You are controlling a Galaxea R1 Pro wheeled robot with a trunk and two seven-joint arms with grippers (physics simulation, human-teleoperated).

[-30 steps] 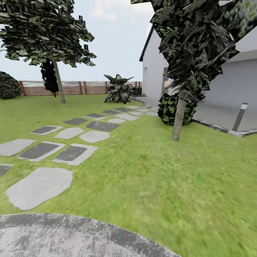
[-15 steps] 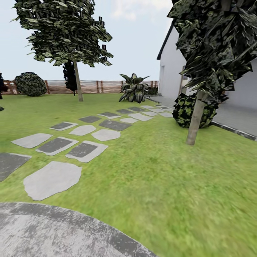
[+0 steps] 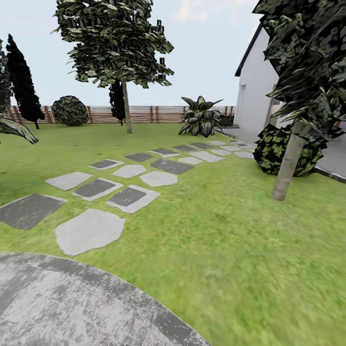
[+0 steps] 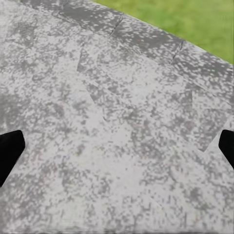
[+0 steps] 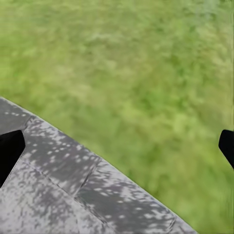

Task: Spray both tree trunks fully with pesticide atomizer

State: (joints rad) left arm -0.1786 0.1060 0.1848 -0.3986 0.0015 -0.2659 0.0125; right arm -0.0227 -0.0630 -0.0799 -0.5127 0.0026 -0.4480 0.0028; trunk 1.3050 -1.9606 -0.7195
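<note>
I am looking over the garden's green lawn (image 3: 216,250). One tree stands close at the right, its pale trunk (image 3: 287,168) leaning slightly. The other tree's trunk (image 3: 126,108) rises far back near the fence. The pesticide atomizer is out of view. My left gripper (image 4: 117,146) is open, its black fingertips (image 4: 9,151) wide apart above speckled grey paving. My right gripper (image 5: 117,148) is also open, hanging over the curved edge where the paving meets the grass. Nothing is between either pair of fingers.
A round grey paved patch (image 3: 57,302) lies right in front of me. Stepping stones (image 3: 89,230) lead across the lawn toward a white house (image 3: 257,96). A dark shrub (image 3: 281,149) sits behind the near trunk. A slat fence (image 3: 144,114), a black conifer (image 3: 21,86) and a broad-leaved plant (image 3: 201,117) line the back.
The head view has turned to the left, so everything sits further right in the picture. A black conifer has come into view at the left.
</note>
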